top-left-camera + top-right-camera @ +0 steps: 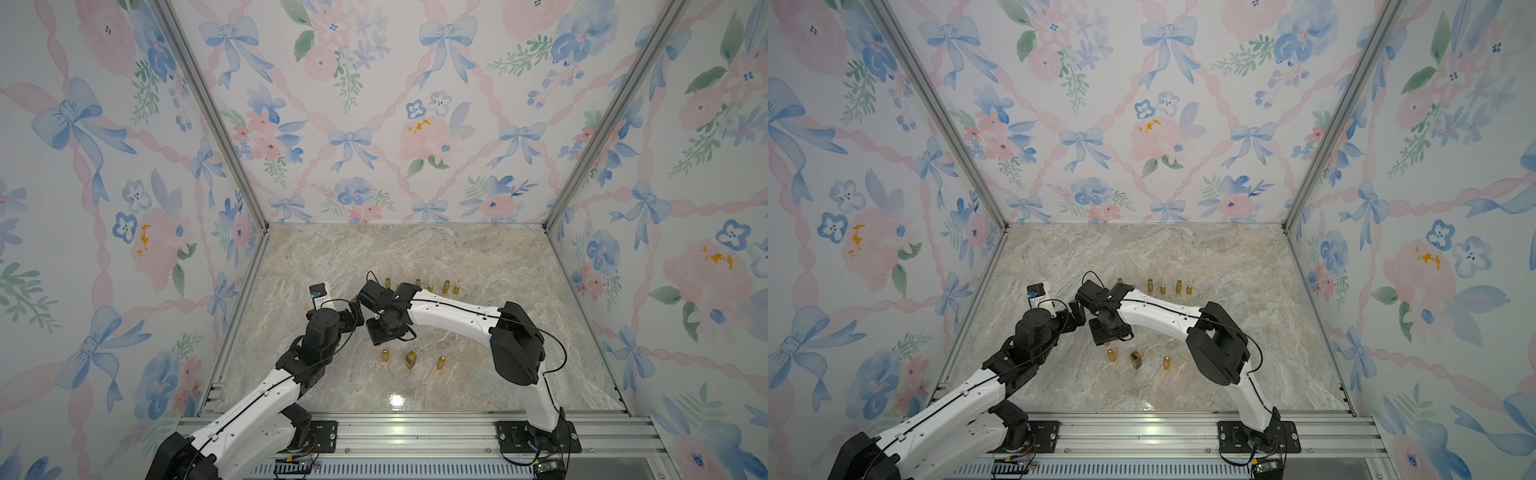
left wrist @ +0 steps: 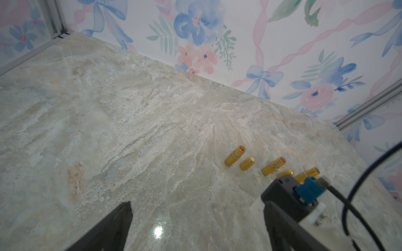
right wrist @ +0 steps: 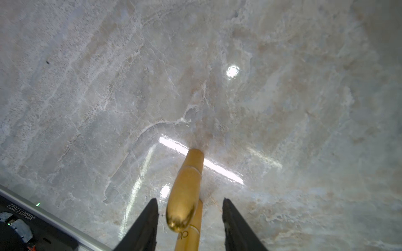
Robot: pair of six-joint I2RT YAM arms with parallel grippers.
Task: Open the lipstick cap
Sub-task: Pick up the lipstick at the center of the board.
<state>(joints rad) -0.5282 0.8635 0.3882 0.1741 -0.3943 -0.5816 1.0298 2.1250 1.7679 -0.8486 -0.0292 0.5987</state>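
While right pincer (image 3: 189,199) brackets lipstick (image 3: 187,180) ungripped, 2nd tube (image 3: 189,241) just beside, left pincer (image 2: 196,208) wide.

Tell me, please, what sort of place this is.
Probably a staged robot test booth rather than a real room: floral wallpaper panels held in an aluminium frame, a marble-look tabletop with rows of gold lipsticks, and a mounting rail along the front.

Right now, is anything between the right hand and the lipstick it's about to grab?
Nothing visible. In the right wrist view the lipstick stands between the right hand's open fingers, with bare marble showing on both sides. A second gold tube, partly hidden behind it, also sits between the fingers and might get pinched too.
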